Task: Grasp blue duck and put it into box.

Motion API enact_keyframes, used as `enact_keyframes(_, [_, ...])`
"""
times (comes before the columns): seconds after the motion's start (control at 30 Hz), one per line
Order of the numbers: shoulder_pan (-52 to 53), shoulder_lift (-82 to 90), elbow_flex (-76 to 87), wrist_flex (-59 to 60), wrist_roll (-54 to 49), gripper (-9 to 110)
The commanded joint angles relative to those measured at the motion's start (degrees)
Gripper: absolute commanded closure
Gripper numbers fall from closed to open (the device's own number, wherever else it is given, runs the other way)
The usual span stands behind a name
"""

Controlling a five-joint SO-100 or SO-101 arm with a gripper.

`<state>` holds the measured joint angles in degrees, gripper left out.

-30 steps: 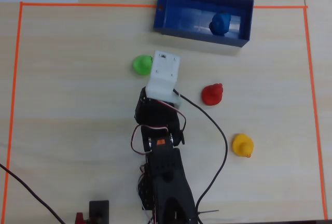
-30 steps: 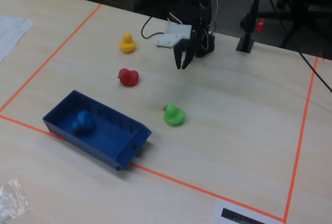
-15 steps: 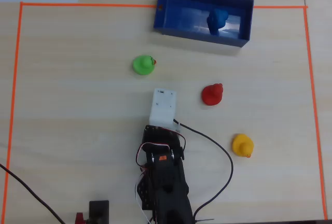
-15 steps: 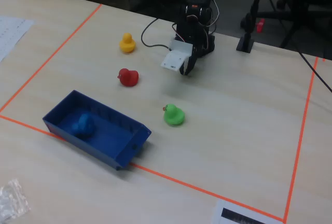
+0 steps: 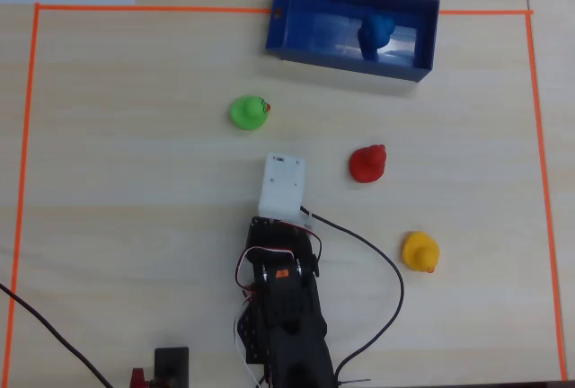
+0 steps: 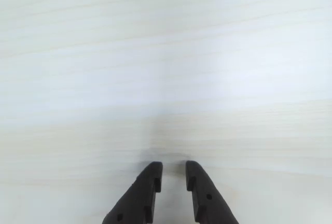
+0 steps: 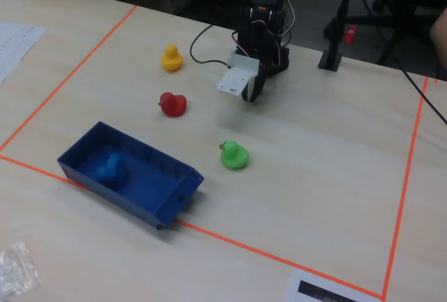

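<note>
The blue duck [image 5: 375,33] lies inside the dark blue box [image 5: 341,57] at the far edge of the taped area, toward the box's right end in the overhead view. In the fixed view the duck [image 7: 112,168] sits in the left half of the box [image 7: 126,200]. My gripper [image 6: 174,169] hangs over bare table, its jaws a narrow gap apart with nothing between them. In the fixed view the gripper [image 7: 251,94] points down close to the arm's base, far from the box. In the overhead view the white wrist mount [image 5: 281,186] hides the fingertips.
A green duck [image 5: 248,112], a red duck [image 5: 367,163] and a yellow duck [image 5: 420,251] stand on the table between the arm and the box. Orange tape [image 5: 27,136] frames the work area. A black cable [image 5: 386,271] loops right of the arm.
</note>
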<state>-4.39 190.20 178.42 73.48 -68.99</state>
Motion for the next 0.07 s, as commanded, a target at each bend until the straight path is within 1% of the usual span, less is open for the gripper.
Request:
enact_keyframes(0.0, [0.3,-0.5,-0.2,1.2,-0.4,98])
enact_keyframes(0.03, [0.3,-0.5,-0.2,1.2,-0.4,98])
